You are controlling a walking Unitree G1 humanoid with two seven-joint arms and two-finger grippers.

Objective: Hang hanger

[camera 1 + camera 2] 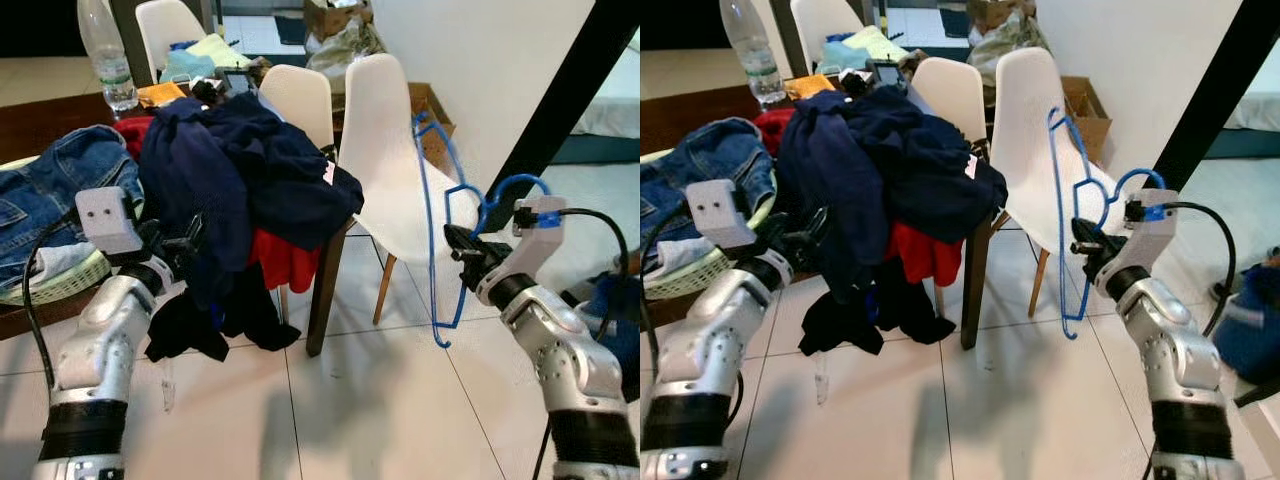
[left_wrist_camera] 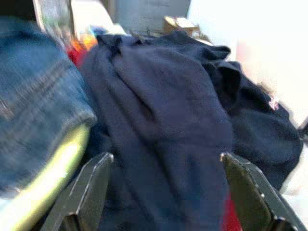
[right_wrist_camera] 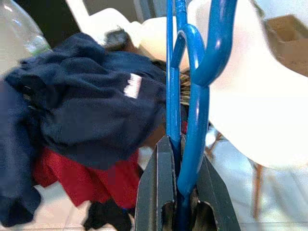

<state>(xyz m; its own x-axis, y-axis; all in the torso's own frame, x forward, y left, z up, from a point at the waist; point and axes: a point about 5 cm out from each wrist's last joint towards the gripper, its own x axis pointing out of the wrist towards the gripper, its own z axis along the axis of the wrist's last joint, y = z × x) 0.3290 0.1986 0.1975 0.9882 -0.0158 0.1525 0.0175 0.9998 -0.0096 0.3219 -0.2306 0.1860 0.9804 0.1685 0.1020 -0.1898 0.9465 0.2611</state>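
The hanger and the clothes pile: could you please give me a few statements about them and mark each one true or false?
1. The right gripper is shut on the blue hanger. True.
2. The hanger carries a shirt. False: it is bare.
3. The left gripper is open, facing the navy clothes. True.
4. The jeans lie on the floor. False: they lie on the table, beside the navy clothes.
5. A white chair stands behind the hanger. True.
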